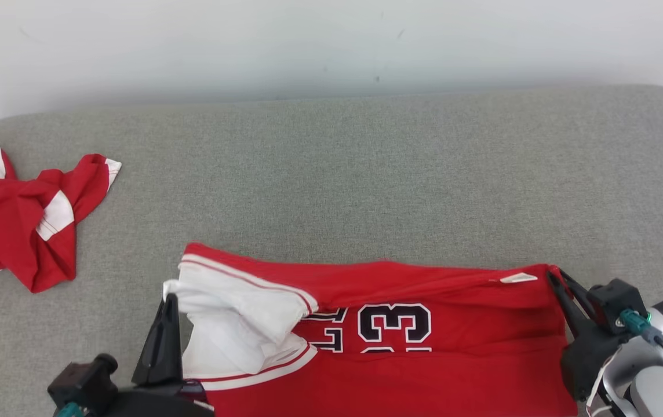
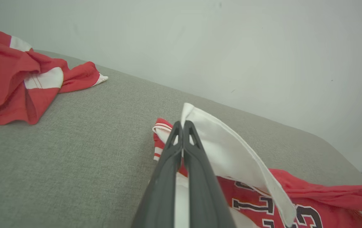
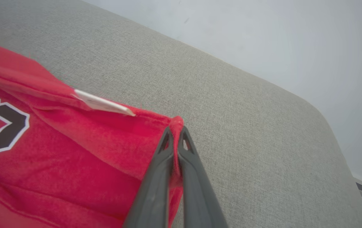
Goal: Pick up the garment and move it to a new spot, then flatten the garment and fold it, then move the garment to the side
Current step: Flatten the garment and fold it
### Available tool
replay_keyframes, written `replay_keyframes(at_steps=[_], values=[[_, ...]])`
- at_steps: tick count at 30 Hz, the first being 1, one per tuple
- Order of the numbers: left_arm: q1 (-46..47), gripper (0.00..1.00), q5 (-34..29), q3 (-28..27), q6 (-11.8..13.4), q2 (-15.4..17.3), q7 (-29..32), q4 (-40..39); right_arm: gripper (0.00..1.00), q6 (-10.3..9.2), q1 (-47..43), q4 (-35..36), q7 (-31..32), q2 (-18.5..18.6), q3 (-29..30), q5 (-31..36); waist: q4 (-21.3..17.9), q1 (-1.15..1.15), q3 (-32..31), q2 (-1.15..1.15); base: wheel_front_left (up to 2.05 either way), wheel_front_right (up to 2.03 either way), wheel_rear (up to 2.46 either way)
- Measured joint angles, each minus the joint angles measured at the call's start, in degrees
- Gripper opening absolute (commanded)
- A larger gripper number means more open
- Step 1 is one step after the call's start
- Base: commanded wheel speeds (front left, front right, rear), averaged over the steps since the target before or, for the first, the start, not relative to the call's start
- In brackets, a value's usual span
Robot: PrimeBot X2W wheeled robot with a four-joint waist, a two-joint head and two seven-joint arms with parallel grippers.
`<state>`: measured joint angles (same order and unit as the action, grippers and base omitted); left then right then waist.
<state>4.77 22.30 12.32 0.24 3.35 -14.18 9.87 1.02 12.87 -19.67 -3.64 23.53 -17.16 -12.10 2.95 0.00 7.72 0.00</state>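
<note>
My left gripper [image 1: 169,299] clamped on the red jersey [image 1: 424,289], white sleeve edge, near left, my right gripper [image 1: 555,274] clamped on its far-right corner, crumpled red garment [image 1: 13,220] at left.

The garment [image 1: 424,376] is red, with a white panel [image 1: 233,313] edged by thin red stripes and black numerals [image 1: 394,323] outlined in white. The second garment [image 1: 13,220] is red with white bands. The cushion [image 1: 366,174] is grey, finely woven.

The red fabric jersey [image 1: 424,376] with black, white-edged numerals [image 1: 394,324] is stretched sideways along the near edge of the grey fabric-covered worktop [image 1: 331,174], its white sleeve [image 1: 233,313] rumpled at the left end, a small white tag [image 1: 518,278] near the right corner
</note>
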Motion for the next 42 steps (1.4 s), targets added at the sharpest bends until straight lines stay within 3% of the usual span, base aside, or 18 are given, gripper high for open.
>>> replay_keyframes(at_steps=[26, 27, 28, 29, 30, 33, 34, 36, 37, 39, 42], values=[[-11.77, 0.00, 3.20, 2.41, 2.59, -0.05, 2.65, -4.26, 0.00, 0.58, -6.58, 1.68, 2.72, 4.19, -3.30, 3.63, 0.87, 0.00, -3.18, 0.01, 0.00, 0.00, 0.00], [-12.30, 0.00, 3.34, 2.65, 2.79, -0.10, 2.65, -4.28, 0.07, 0.62, -6.80, 1.60, 3.08, 4.26, -3.39, 3.64, 0.92, 0.00, -3.28, 0.01, 0.00, 0.00, 0.00], [-12.78, 0.00, 3.50, 2.96, 2.79, -0.08, 2.79, -4.30, 0.24, 0.76, -6.84, 1.51, 3.14, 4.26, -3.41, 3.63, 0.97, 0.00, -3.43, 0.01, 0.00, 0.00, 0.00], [-13.16, 0.00, 3.56, 3.09, 2.80, -0.09, 2.88, -4.42, 0.76, 0.76, -6.86, 1.59, 3.20, 4.25, -3.43, 3.64, 1.00, 0.00, -3.57, 0.01, 0.00, 0.00, 0.00], [-13.62, 0.00, 3.60, 3.16, 2.82, -0.10, 2.89, -4.57, 1.00, 0.75, -6.89, 1.59, 3.22, 4.25, -3.34, 3.63, 1.05, 0.00, -3.70, 0.01, 0.00, 0.00, 0.00], [-14.25, 0.00, 3.93, 3.47, 3.11, -0.08, 3.41, -4.61, 1.00, 0.43, -7.97, 1.45, 4.20, 4.27, -2.63, 3.20, 1.39, 0.00, -4.05, 0.01, 0.00, 0.00, 0.00], [-14.27, 0.07, 3.98, 3.56, 3.28, -0.08, 3.58, -4.60, 1.00, 0.43, -8.22, 1.44, 4.20, 4.27, -2.58, 3.07, 1.51, 0.00, -4.18, 0.01, 0.00, 0.00, 0.00], [-14.46, 0.29, 3.98, 3.60, 3.31, -0.08, 3.66, -4.58, 1.00, 0.43, -8.50, 1.49, 4.22, 4.26, -2.59, 3.05, 1.72, 0.00, -4.50, 0.01, 0.00, 0.00, 0.00], [-14.78, 0.47, 3.98, 3.57, 3.36, -0.07, 4.12, -4.56, 1.00, 0.43, -8.62, 1.49, 4.24, 4.25, -2.60, 3.04, 1.80, 0.00, -4.69, 0.01, 0.00, 0.00, 0.00], [-15.33, 1.00, 4.03, 3.55, 3.68, -0.09, 4.47, -4.27, 1.00, 0.43, -8.93, 1.53, 4.68, 4.25, -2.46, 2.82, 1.95, 0.00, -5.13, 0.01, 0.00, 0.00, 0.00], [-16.45, 1.00, 4.42, 3.50, 3.80, -0.08, 5.22, -3.99, 1.00, -0.05, -9.11, 2.03, 4.71, 4.25, -2.01, 2.52, 2.14, 0.00, -5.84, 0.01, 0.00, 0.00, 0.00]])
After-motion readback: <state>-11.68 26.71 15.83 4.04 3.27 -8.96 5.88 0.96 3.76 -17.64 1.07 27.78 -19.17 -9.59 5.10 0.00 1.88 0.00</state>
